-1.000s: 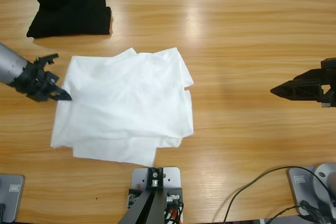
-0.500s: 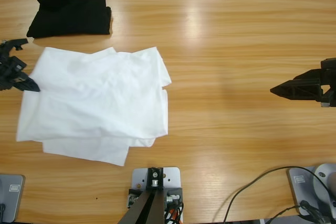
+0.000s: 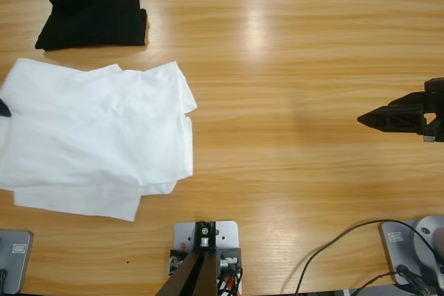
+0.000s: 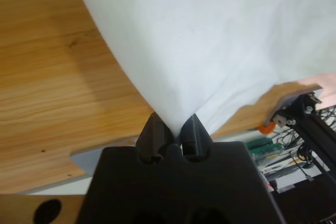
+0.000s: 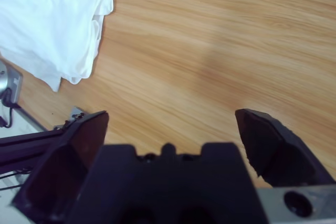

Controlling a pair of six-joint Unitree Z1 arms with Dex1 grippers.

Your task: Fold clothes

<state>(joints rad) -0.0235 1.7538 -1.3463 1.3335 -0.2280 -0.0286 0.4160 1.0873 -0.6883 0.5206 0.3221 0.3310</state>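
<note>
The clothes, a folded white T-shirt (image 3: pixel 94 136), lie at the table's left edge in the high view, in layers with uneven borders. My left gripper (image 4: pixel 173 132) is shut on an edge of the shirt (image 4: pixel 210 40), which hangs from its jaws; in the high view only a dark tip (image 3: pixel 3 109) shows at the left border. My right gripper (image 3: pixel 368 118) hovers open over bare wood at the far right, far from the shirt (image 5: pixel 52 19).
A folded black garment (image 3: pixel 92 19) lies at the back left, just above the shirt. The wooden table (image 3: pixel 291 67) stretches bare between the shirt and the right gripper. Boxes stand beyond the far edge.
The left gripper has dragged the shirt well to the left, to the table's left edge, and has itself almost left the high view. The right gripper has stayed put.
</note>
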